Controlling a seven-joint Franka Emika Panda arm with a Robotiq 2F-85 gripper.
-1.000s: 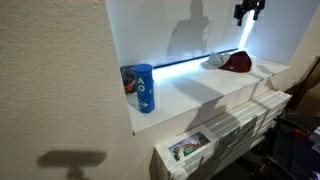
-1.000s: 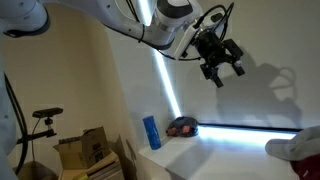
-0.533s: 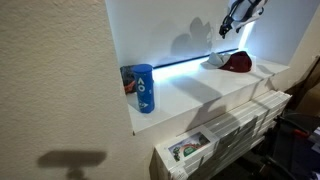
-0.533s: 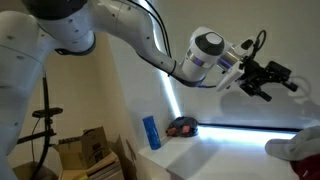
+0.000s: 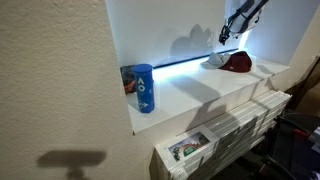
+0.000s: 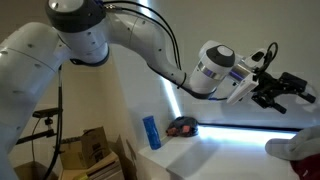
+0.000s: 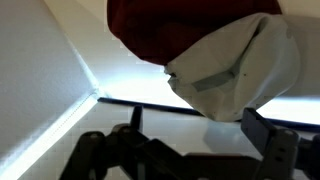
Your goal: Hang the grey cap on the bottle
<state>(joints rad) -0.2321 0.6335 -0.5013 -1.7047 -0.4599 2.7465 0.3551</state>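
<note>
The cap, dark red with a pale grey-white front, lies at the far end of the white ledge. It also shows in an exterior view and fills the top of the wrist view. The blue bottle stands upright at the ledge's other end and also shows in an exterior view. My gripper hangs in the air just above the cap, also visible in an exterior view. In the wrist view my gripper has its fingers spread apart and is empty.
A small red-and-dark package sits right behind the bottle and also shows in an exterior view. White plastic drawers stand below the ledge. Walls close in the ledge at the back and side. Cardboard boxes sit on the floor.
My gripper has come down from high above the ledge toward the cap and turned. The cap and bottle have not moved.
</note>
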